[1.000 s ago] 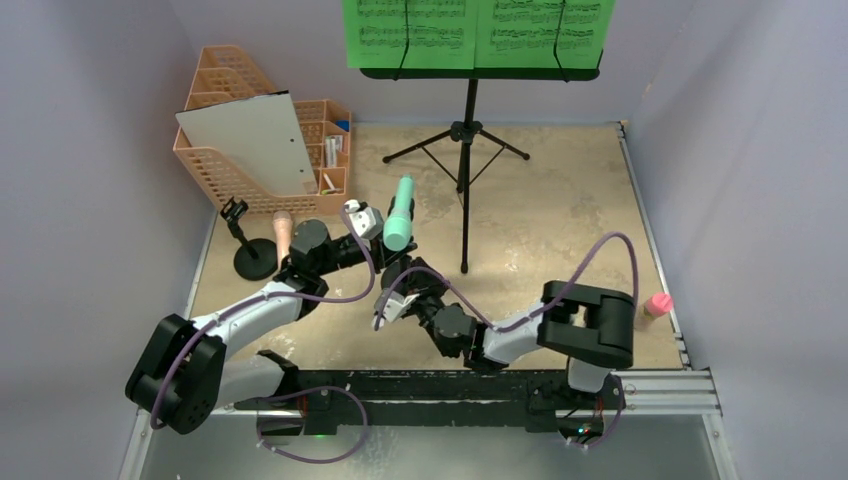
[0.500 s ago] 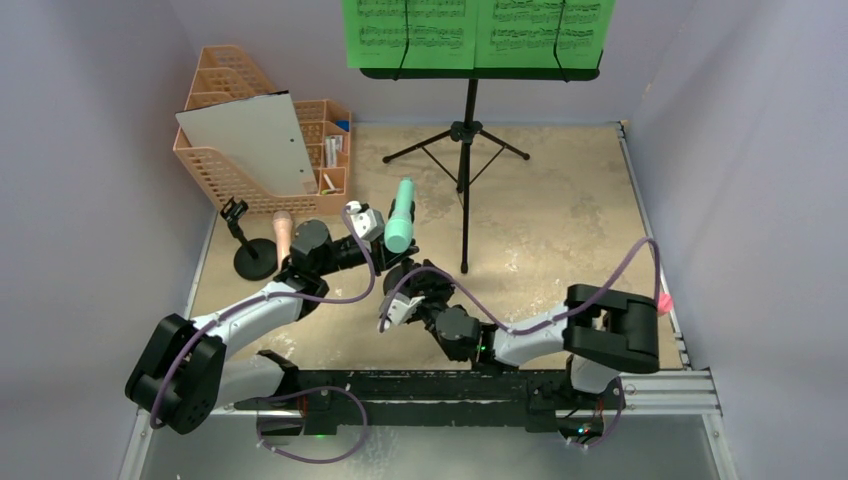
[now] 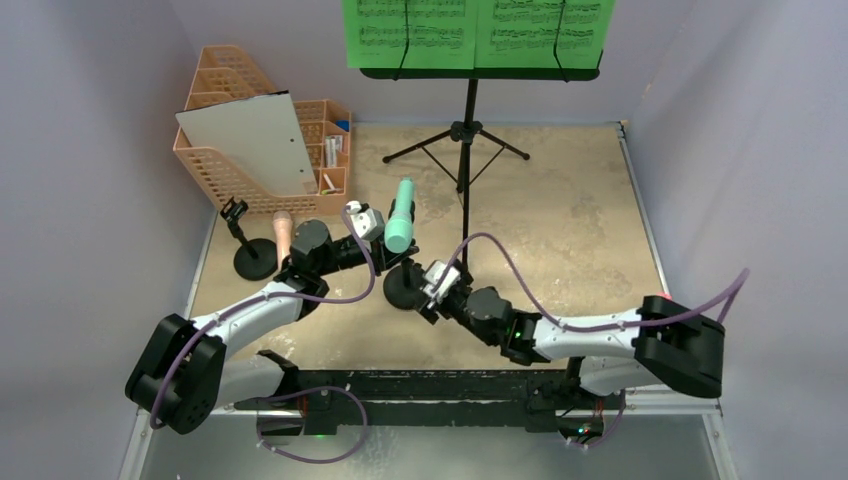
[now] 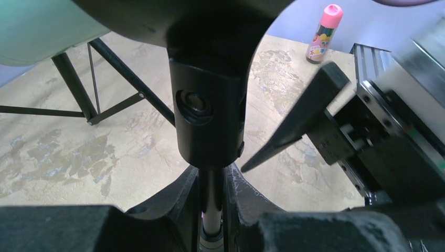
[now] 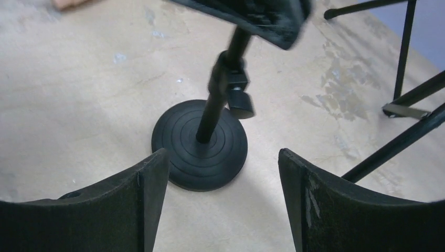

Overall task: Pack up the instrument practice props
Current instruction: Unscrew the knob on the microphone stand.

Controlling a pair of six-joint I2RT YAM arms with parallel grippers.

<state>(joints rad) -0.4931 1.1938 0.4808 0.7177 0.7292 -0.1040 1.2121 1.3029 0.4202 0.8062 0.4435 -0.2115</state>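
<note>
Whereas a second ago your right end effector [image 5: 221, 157] was already forward at the holder and nearly closed, it is now over the counter [image 3: 560, 200] with its jaws spread wide; judge this as readying a grasp on the holder so the mint microphone [image 3: 401, 215] can be freed. The holder's round base [image 5: 181, 152] stands on the counter just ahead of the spread fingers, partly between them and untouched. Your left end effector [image 4: 211, 215] pinches the stem [image 5: 212, 113], with the microphone held aloft above.
</note>
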